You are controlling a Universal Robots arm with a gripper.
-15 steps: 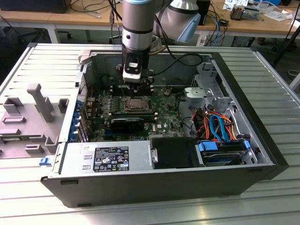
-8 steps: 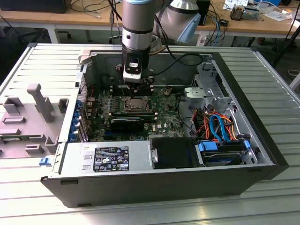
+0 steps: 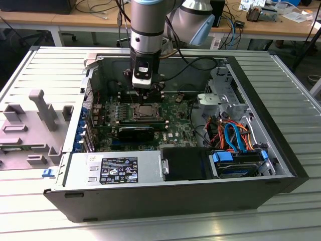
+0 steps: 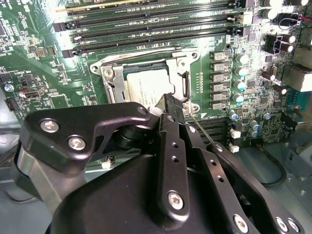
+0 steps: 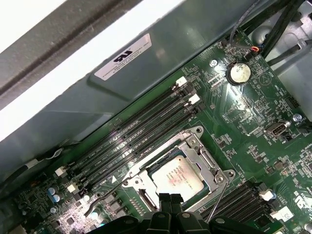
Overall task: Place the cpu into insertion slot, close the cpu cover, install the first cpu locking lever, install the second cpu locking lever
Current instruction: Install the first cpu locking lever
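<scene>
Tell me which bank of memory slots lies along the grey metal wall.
The bank beyond the cpu from the hand; the other bank lies near the hand.

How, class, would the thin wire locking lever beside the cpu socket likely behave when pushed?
The locking lever is a long, thin metal rod, so it probably flexes and springs back rather than staying rigid. Its smooth, narrow surface likely lets a pushing tip slide off. It looks light for its length.
</scene>
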